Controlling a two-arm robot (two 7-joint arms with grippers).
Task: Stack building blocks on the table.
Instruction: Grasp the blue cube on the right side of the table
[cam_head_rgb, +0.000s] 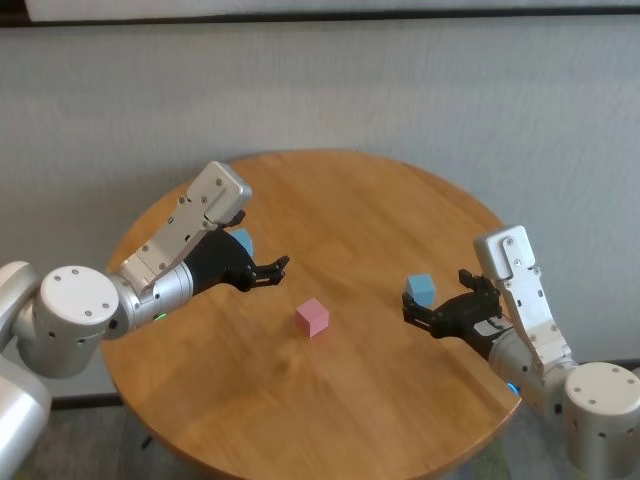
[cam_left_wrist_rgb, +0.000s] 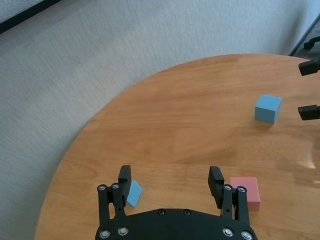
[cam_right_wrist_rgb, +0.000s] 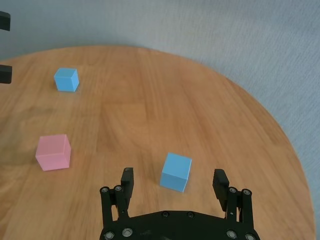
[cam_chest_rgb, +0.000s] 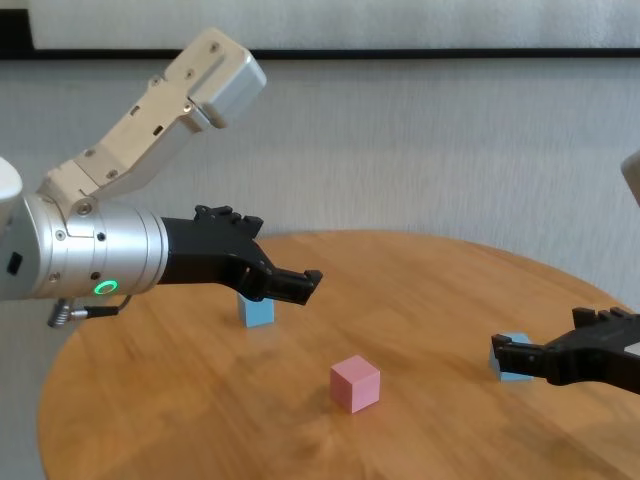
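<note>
We've got both grippers released wide, the left gripper (cam_head_rgb: 278, 268) over its blue cube (cam_head_rgb: 242, 241), the right gripper (cam_head_rgb: 414, 308) lined up behind the other blue cube (cam_head_rgb: 421, 290). The pink cube (cam_head_rgb: 312, 317) sits alone mid-surface (cam_head_rgb: 350, 210), likely the base.

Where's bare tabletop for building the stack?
Free: the table far half, beyond all three blocks; also the near edge, in front of the pink block. Crowded: left gripper over one blue block, and right gripper around the other blue block; both open.

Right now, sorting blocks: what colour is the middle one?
Pale pink block, clearest in the head view.
</note>
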